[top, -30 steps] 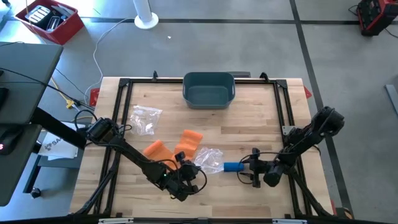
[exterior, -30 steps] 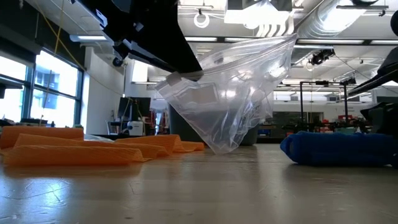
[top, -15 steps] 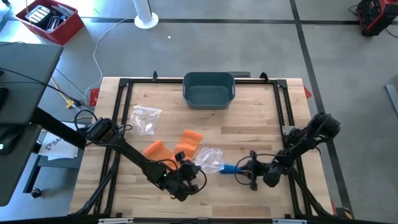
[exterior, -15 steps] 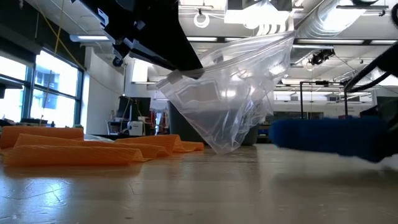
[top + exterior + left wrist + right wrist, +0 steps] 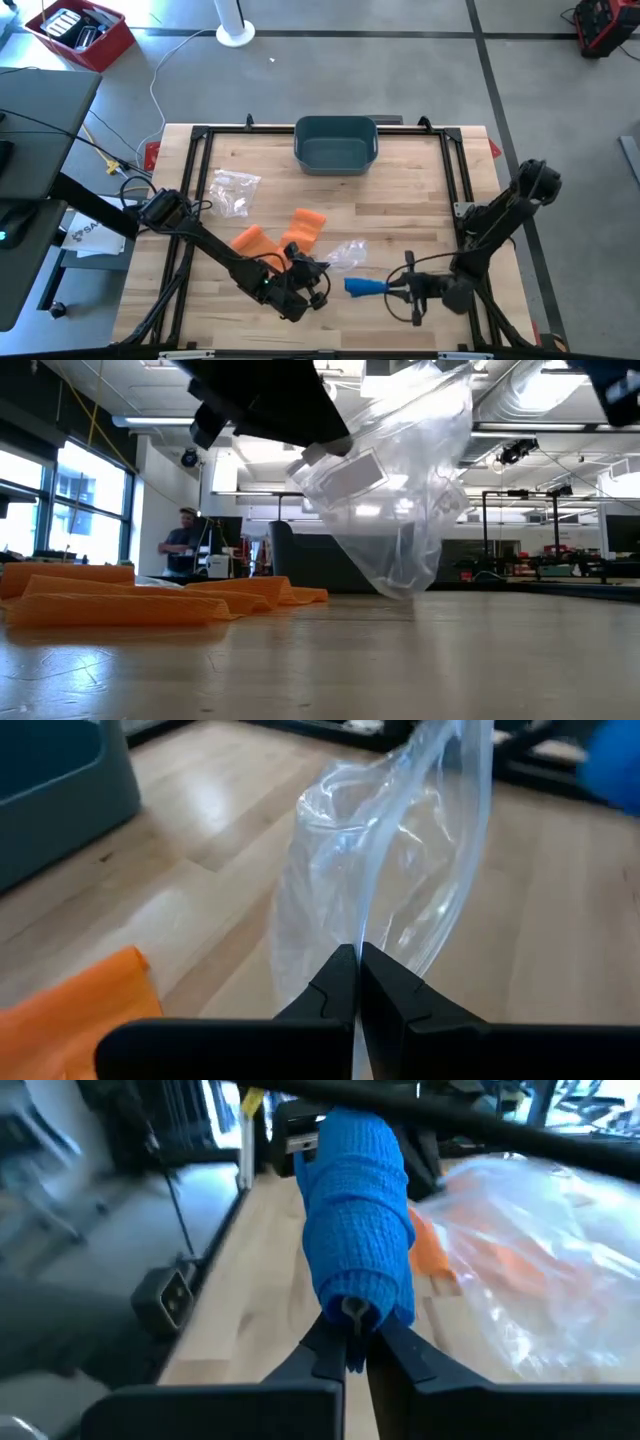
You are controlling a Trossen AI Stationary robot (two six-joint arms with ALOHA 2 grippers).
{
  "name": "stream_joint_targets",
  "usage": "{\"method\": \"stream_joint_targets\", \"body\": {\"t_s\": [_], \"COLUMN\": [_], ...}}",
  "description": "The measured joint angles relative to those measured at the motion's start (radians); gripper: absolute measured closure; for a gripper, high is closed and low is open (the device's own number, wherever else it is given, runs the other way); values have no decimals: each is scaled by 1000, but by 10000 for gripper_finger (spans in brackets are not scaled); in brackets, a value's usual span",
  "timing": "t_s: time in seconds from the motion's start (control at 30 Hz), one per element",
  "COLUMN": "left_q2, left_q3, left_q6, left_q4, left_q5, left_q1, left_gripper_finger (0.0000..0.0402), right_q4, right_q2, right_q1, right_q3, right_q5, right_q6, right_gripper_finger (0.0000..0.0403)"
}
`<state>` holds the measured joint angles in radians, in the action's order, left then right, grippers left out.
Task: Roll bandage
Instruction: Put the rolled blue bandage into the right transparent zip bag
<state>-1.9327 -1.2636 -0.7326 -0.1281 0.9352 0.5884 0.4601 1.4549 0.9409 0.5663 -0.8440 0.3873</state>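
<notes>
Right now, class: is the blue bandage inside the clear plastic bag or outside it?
Outside. The right claw is shut on the blue bandage, beside the clear plastic bag, which the left claw pinches.

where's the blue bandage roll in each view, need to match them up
High view: blue bandage roll near the table's front edge, right of centre, pinched by the right gripper.
Low view: not in it.
Left wrist view: a blue blur at the far corner, probably the roll.
Right wrist view: centre, rising from the closed fingers.
Shared landmark: the clear plastic bag, in all four views.
</notes>
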Motion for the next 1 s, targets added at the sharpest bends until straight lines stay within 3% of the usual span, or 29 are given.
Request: {"method": "stream_joint_targets", "body": {"t_s": [0.2,0.4,0.5,0.67,1.0], "left_q2": [0,-35,-87,-160,-174], "left_q3": [-3,-164,-256,-353,-369], "left_q6": [-97,-167,-195,-200,-179], "left_q4": [-24,-332,-452,-514,-525], "left_q5": [43,48,47,43,46], "left_q1": [-6,-23,-32,-30,-30], "left_gripper_finger": [401,401,401,402,401], "right_q4": [-645,-1105,-1168,-1164,-1120], "right_q2": [13,64,88,113,122], "right_q1": [-13,-108,-143,-184,-144], "right_q3": [308,508,519,497,528], "right_q5": [-73,72,96,159,125], "right_q6": [119,326,350,391,311], "right_gripper_finger": [394,391,390,390,389]}}
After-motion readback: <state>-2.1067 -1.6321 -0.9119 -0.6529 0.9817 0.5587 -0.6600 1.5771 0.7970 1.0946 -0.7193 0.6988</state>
